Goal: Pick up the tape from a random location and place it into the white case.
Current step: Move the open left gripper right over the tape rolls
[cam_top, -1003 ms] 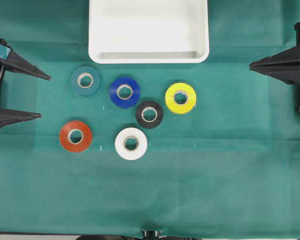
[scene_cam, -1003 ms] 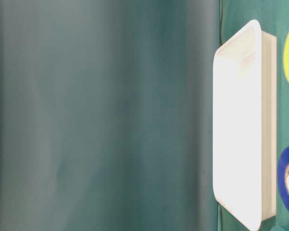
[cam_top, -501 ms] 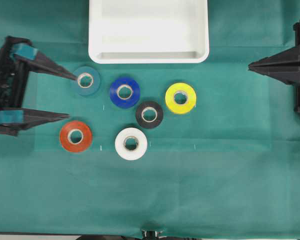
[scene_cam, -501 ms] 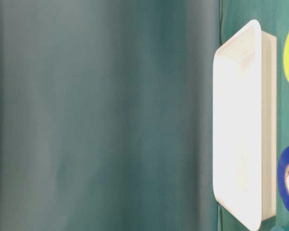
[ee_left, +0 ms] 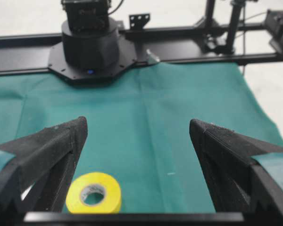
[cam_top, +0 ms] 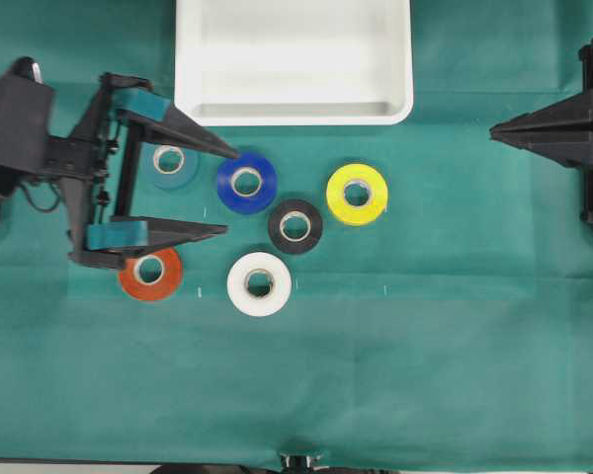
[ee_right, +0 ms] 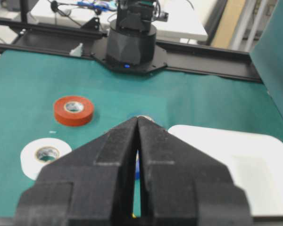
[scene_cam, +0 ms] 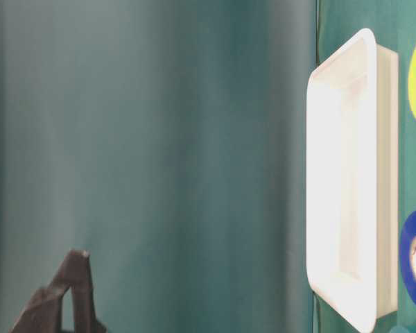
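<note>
Tape (cam_top: 259, 283): white roll, flat on the green surface (cam_top: 425, 355), below the black roll (cam_top: 295, 226) and right of the red roll (cam_top: 149, 272); untouched. Case (cam_top: 294, 111): white, at the top edge, nothing in it. Other rolls: teal (cam_top: 170, 163), blue (cam_top: 246, 182), yellow (cam_top: 357, 194). Left gripper (cam_top: 224, 192): jaws spread wide, upper tip by the blue roll, lower tip between the blue and white rolls, holding nothing. Right gripper (cam_top: 496, 129): at the right edge, jaws pressed together, well apart from the rolls.
</note>
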You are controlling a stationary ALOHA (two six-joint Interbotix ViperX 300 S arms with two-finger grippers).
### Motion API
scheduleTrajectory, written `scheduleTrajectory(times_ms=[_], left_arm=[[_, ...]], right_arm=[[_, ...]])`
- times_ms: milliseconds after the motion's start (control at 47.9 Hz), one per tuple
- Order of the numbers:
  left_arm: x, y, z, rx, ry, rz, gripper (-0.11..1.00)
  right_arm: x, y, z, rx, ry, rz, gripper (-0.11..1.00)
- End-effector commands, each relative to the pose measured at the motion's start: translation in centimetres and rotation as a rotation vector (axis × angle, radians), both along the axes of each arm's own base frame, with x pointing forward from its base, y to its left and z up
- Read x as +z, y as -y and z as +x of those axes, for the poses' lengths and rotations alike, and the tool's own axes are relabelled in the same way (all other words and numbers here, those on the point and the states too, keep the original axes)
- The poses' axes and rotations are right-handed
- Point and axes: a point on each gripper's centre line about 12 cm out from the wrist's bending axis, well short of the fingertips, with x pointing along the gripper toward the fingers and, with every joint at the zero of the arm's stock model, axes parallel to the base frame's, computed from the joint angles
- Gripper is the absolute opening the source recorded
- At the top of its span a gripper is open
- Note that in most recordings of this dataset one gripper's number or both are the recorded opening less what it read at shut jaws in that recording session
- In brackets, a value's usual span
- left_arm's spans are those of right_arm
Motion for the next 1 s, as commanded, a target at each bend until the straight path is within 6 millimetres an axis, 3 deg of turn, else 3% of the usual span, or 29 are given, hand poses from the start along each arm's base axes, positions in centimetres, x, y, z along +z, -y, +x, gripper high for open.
scheduleTrajectory(times_ms=[0, 648, 982], left_arm=[[0.79, -0.04, 0.49, 0.003, 0.022, 0.003, 0.98], [0.24, -0.1, 0.42, 0.006, -0.056, -0.007, 0.98], [0.94, -0.15, 1.28, 0.034, -0.334, -0.072, 0.98]], right_arm=[[1.02, -0.03, 0.29, 0.002, 0.023, 0.0, 0.0], [0.9, -0.09, 0.32, 0.005, 0.014, 0.0, 0.0], [1.01, -0.13, 0.31, 0.006, 0.011, 0.002, 0.0]])
